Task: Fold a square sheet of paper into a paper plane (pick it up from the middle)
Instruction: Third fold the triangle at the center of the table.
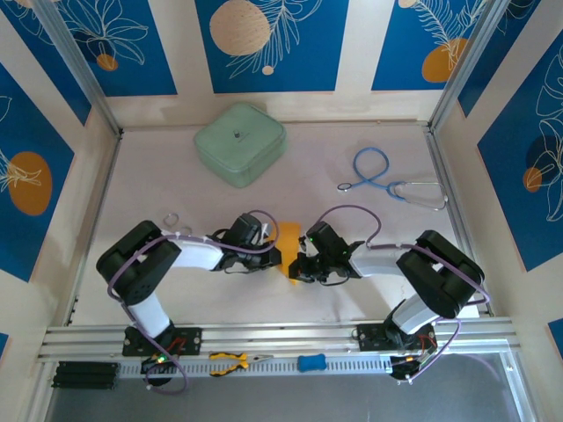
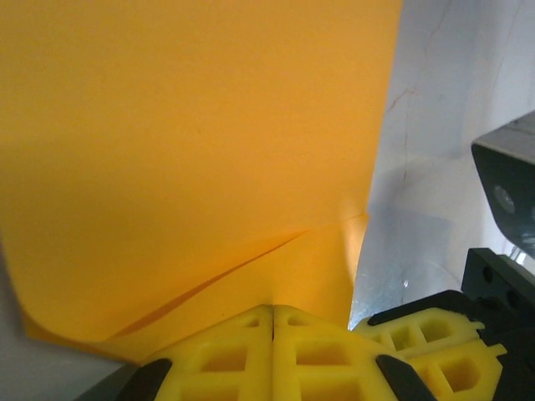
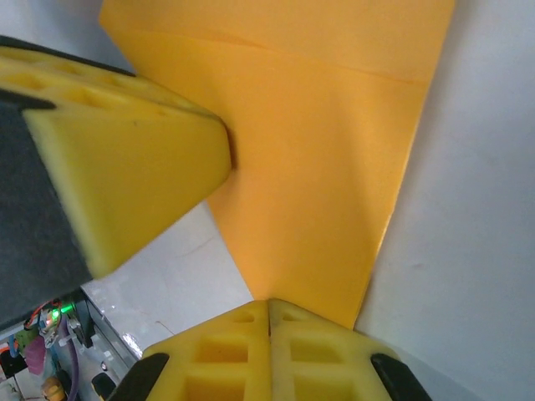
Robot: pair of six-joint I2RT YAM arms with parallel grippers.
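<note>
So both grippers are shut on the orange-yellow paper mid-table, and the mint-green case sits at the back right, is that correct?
Not quite: the top external view shows the mint-green case at the back, left of centre; the blue stethoscope lies back right. The right gripper is indeed shut on the orange-yellow paper mid-table; the left gripper is shut too, but only presses on it.

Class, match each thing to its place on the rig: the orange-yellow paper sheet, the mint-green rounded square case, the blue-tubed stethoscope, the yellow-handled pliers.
Things:
1 thin orange-yellow paper sheet
2 mint-green rounded square case
3 blue-tubed stethoscope
4 yellow-handled pliers

Places:
A on the metal rail at the near edge
B far right part of the white table
C far side, left of centre
D middle of the table

Pairs: 1-D, 2-C, 3-B, 4-A
</note>
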